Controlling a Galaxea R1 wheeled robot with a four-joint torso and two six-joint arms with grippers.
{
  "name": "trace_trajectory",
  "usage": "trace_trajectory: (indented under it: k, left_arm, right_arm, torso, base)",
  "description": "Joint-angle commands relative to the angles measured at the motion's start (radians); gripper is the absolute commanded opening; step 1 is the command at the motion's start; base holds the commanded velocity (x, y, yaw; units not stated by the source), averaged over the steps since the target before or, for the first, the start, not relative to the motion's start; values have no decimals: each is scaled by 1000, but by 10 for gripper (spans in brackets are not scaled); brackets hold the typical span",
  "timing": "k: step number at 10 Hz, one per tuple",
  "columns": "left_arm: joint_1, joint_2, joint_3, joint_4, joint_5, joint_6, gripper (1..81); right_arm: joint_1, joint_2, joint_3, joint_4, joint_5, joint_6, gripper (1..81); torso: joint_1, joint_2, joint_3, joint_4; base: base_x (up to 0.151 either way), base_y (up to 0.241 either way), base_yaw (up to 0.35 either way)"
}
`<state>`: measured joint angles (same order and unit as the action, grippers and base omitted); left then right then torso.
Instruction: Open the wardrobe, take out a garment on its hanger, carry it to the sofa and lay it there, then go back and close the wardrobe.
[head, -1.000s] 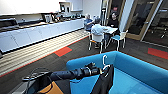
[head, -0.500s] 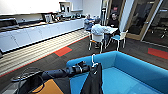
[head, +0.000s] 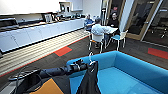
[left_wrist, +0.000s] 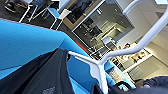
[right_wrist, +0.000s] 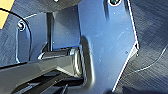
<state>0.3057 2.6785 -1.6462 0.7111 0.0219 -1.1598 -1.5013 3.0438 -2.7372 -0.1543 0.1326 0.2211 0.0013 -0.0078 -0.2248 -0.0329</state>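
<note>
People (head: 100, 28) seated at white table (head: 113, 30); long white counter (head: 40, 32) behind.

No readable text, label, brand, number or sign appears in any view. In the left wrist view, the black garment (left_wrist: 42, 77) carries a small pale marking near its top, but it is too blurred to read. Framed items on the long white desk (head: 37, 31) in the head view are also too indistinct to make out.
</note>
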Motion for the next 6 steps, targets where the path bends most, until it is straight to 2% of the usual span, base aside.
trace_trajectory:
  k: [1, 5, 6]
  left_arm:
    - [-181, 26, 2, 19, -39, -1, 10]
    - [-194, 63, -49, 19, -39, -1, 10]
    - [-201, 72, -63, 19, -39, -1, 10]
  right_arm:
    - [23, 2, 4, 2, -54, -3, 811]
    - [23, 2, 4, 2, -53, -3, 811]
    - [23, 2, 4, 2, -53, -3, 811]
  torso:
    - [0, 0, -37, 0]
    - [0, 0, -148, 0]
    - [0, 0, -161, 0]
  base:
    - [0, 0, 0]
    - [0, 0, 0]
    - [0, 0, 0]
